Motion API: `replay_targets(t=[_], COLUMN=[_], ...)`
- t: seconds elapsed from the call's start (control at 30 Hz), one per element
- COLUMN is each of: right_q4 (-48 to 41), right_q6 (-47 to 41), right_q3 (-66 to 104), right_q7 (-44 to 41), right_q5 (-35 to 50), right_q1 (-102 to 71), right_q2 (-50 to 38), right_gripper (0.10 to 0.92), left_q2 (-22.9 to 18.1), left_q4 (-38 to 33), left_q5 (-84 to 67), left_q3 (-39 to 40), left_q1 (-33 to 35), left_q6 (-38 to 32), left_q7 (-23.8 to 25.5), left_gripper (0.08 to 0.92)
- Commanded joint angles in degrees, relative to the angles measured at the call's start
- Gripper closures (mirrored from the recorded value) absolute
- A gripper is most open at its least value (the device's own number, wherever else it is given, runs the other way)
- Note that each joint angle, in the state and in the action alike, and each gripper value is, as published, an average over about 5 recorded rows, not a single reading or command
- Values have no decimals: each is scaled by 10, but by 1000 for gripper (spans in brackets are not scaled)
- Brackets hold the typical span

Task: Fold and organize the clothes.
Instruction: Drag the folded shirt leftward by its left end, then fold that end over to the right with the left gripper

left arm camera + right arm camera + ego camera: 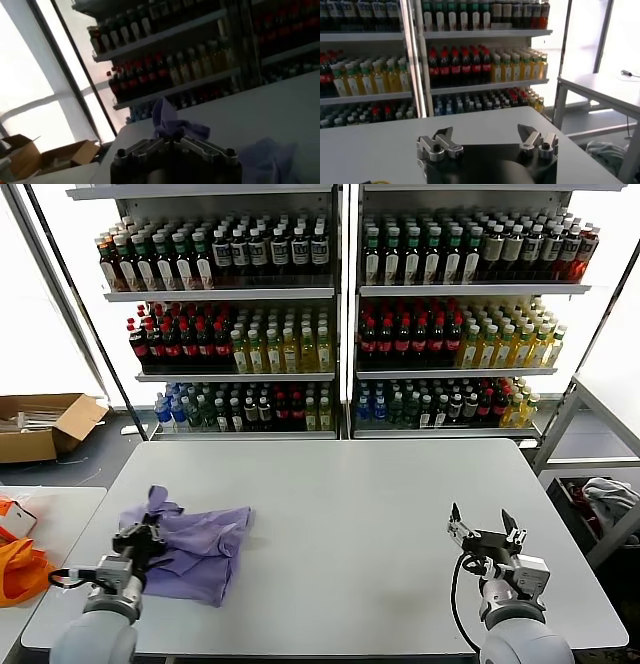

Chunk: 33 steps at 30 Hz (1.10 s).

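On the near left part of the white table (350, 514) lies the crumpled lavender T-shirt (200, 549), and the left gripper (148, 536) sits at its left edge with jaws closed, pinching a raised fold of the cloth. Well apart, at the near right edge, the right gripper (484, 529) hovers with jaws spread wide, holding nothing. Beyond the table's far edge stand shelves of bottles (340, 314).
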Motion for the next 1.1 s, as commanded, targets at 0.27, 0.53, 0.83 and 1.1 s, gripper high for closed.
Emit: replay_targets(t=[0.27, 0.53, 0.83, 1.1], right_q4=[7, 4, 4, -1], right_q6=[6, 9, 11, 13], right_q3=[2, -3, -8, -8], right_q7=[-2, -3, -5, -6], right_q5=[-12, -17, -20, -20], right_q1=[-31, -35, -37, -35], right_q2=[8, 12, 15, 14], right_gripper=[203, 203, 203, 203], left_q2=[-38, -47, -60, -68], left_q4=[-1, 28, 73, 69], left_q5=[5, 19, 24, -63], left_q3=[99, 109, 119, 127], left_q1=[-18, -17, -26, -30], left_q6=[23, 18, -2, -19], left_q7=[4, 14, 16, 9], left_gripper=[907, 907, 900, 718])
